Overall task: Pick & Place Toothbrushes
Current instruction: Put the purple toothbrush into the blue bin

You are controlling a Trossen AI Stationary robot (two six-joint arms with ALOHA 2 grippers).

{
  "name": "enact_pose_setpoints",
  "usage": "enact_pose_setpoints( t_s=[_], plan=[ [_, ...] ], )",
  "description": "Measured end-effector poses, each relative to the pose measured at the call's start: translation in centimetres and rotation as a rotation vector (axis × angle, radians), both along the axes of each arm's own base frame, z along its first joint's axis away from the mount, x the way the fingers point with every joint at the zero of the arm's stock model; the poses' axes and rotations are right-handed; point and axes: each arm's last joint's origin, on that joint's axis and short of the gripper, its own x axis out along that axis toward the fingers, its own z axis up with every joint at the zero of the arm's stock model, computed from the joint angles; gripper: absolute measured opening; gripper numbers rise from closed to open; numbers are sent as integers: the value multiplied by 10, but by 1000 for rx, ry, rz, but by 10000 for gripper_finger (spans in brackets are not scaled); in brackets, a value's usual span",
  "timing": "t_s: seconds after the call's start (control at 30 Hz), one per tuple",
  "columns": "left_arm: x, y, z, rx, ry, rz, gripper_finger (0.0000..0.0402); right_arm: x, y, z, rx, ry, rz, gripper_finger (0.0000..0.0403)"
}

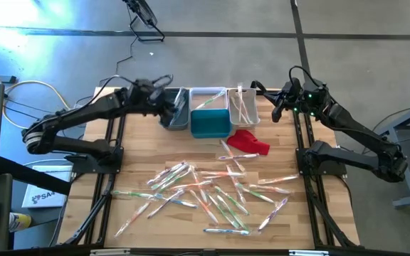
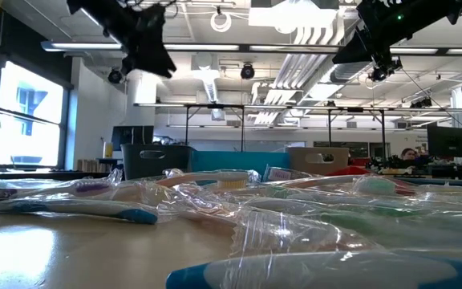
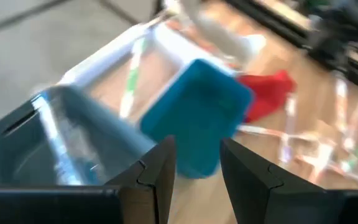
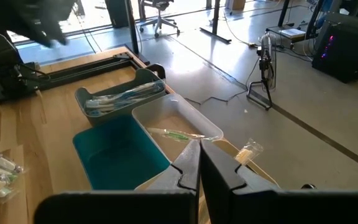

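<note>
Many wrapped toothbrushes (image 1: pixel 212 193) lie scattered flat on the near half of the wooden table, and fill the foreground of the low view (image 2: pixel 215 197). My left gripper (image 1: pixel 168 110) hangs open above the grey bin (image 1: pixel 179 114); its wrist view (image 3: pixel 197 168) shows nothing between the fingers. A blue toothbrush (image 3: pixel 58 140) lies in that bin. My right gripper (image 1: pixel 276 110) is shut and hovers by the beige bin (image 1: pixel 243 107), with nothing visible in it (image 4: pixel 199 163). A green toothbrush (image 4: pixel 176 134) lies in the clear bin (image 4: pixel 185 121).
Several bins stand in a row at the table's far side: grey, clear (image 1: pixel 208 98) and beige, with a teal one in front of the clear one. A red cloth (image 1: pixel 250 142) lies just in front of them. Both arm bases stand at the table's left and right edges.
</note>
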Motion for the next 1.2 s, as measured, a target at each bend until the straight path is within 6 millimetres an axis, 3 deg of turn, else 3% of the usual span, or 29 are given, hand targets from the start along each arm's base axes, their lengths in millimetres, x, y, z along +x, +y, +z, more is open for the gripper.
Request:
enact_pose_setpoints(
  t_s=[0.17,0.43,1.2],
  plan=[
    [1,-26,8,57,-21,-53,124,0,0,0,0,0,0,4],
    [-2,-57,14,-8,-57,-126,124,1,0,0,5,0,13,4],
    [8,-119,6,-205,-105,-2,124,6,-4,-5,-20,50,45,4]
  ],
)
